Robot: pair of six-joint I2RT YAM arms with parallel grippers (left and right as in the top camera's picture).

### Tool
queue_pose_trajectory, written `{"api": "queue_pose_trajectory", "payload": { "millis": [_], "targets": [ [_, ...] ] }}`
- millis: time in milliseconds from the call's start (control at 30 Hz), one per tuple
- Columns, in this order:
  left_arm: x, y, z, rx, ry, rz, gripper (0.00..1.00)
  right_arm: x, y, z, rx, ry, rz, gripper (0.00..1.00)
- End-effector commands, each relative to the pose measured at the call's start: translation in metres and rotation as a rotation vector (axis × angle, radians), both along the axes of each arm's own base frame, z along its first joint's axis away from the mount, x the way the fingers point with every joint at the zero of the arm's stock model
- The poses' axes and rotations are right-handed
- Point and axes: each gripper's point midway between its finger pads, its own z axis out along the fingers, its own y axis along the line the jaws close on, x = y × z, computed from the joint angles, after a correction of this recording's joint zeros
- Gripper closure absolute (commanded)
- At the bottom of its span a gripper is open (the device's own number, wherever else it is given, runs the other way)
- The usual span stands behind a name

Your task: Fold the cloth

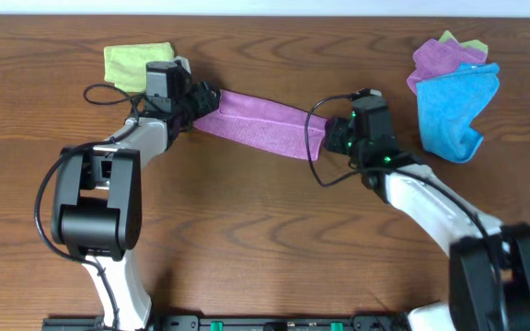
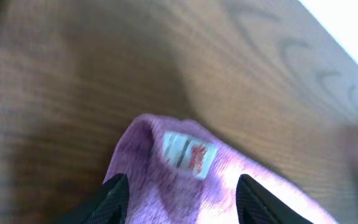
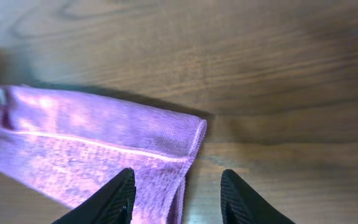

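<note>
Cloth (image 1: 256, 129), purple and folded into a long band, lies slantwise across the middle of the bench (image 1: 265, 239), running from the left claw (image 1: 199, 99) up at its far-left end down to the right claw (image 1: 331, 138) at its near-right end. It looks like soft microfibre, light and limp, so I'd expect it to sag and bunch the moment it's lifted, with nothing fragile about it. The stitched hem (image 3: 194, 140) and the corners look like the best holds, one claw to each end so the band stays flat. On the right wrist view, the fingers (image 3: 120, 196) are spread: one is over the cloth's corner and the other is out over bare wood, gripping nothing. On the left, the fingers (image 2: 114, 199) stand apart too, with cloth and its white label (image 2: 188, 152) filling the gap. Whether they actually press it I can't tell, because the contact is cut off at the bottom edge and the view is blurred. From overhead both claws cover the cloth's ends, so how many layers are stacked there is hidden. A yellow-green rag (image 1: 134, 64) sits just behind the left claw, and a heap of spare cloths (image 1: 454, 92) lies well off to the right.
</note>
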Motion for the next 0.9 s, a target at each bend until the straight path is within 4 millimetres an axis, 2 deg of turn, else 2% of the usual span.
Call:
{"api": "queue_pose_trajectory", "payload": {
  "millis": [0, 167, 300, 700, 867],
  "targets": [
    [0.004, -0.004, 0.014, -0.01, -0.038, -0.034, 0.44, 0.0, -0.004, 0.024, 0.03, -0.031, -0.022, 0.54],
    [0.004, -0.009, 0.024, -0.026, -0.038, -0.062, 0.44, -0.017, -0.005, 0.021, 0.073, 0.047, -0.056, 0.53],
    [0.002, -0.01, 0.023, -0.017, -0.028, -0.073, 0.44, -0.02, 0.001, 0.021, 0.099, 0.061, -0.028, 0.55],
    [-0.006, -0.009, 0.001, 0.084, 0.035, -0.025, 0.78, -0.024, 0.012, 0.022, 0.155, 0.081, 0.008, 0.62],
    [-0.015, 0.004, -0.012, 0.158, 0.09, -0.001, 0.89, -0.026, 0.016, 0.025, 0.176, 0.083, 0.03, 0.65]
  ]
}}
